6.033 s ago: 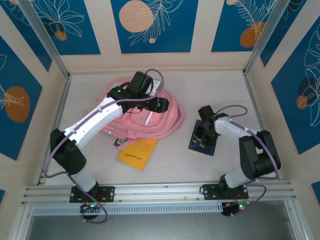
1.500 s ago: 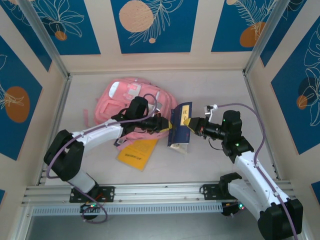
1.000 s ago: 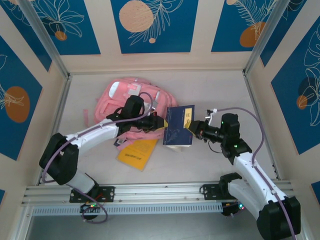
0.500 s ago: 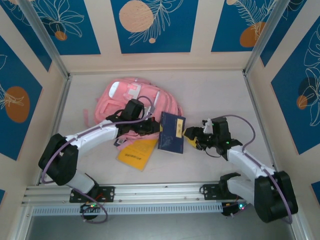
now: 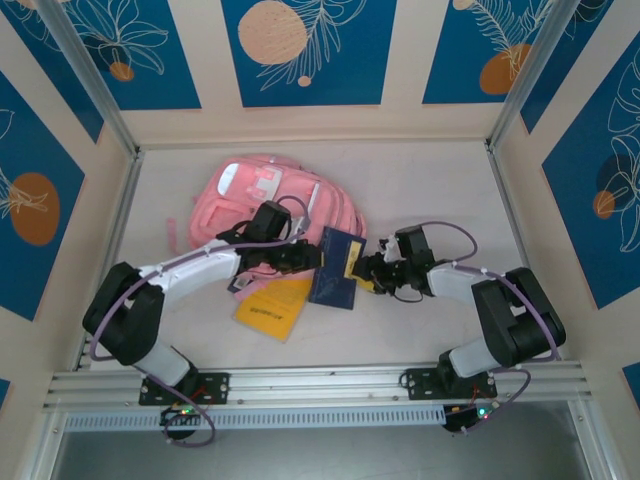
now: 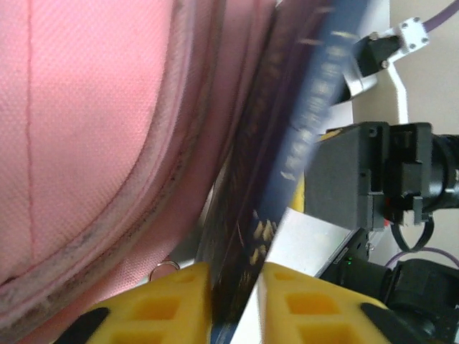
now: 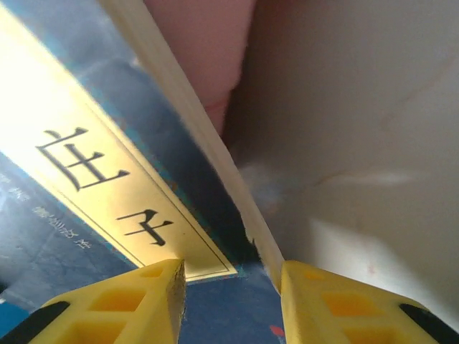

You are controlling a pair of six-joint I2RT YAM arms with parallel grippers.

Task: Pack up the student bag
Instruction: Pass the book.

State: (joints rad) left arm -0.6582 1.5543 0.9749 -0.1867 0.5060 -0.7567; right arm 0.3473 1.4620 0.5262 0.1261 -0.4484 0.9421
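The student bag (image 5: pixel 262 195) lies flat at the back left of the table, a big pink backpack; its pink fabric (image 6: pixel 86 107) is close beside my left fingers. A dark blue book (image 5: pixel 335 268) with a yellow label rests at the bag's right edge, between both grippers. My left gripper (image 5: pixel 306 258) reaches in from the left. In the left wrist view the gripper (image 6: pixel 237 301) is shut on the book (image 6: pixel 315 93), seen edge-on. My right gripper (image 5: pixel 370 270) meets the book's right side. Its open jaws (image 7: pixel 231 294) straddle a corner of the labelled cover (image 7: pixel 86 179).
A yellow booklet (image 5: pixel 268 310) lies on the table in front of the bag, just left of the book. A raised wall (image 5: pixel 320 120) stands close behind the bag, and a metal rail (image 5: pixel 320 385) runs along the near edge.
The blue book came up from lying flat by my right gripper to between both grippers at the bag's right edge. My right arm folded in low toward it. My left gripper came down from above the bag to the book's left edge.
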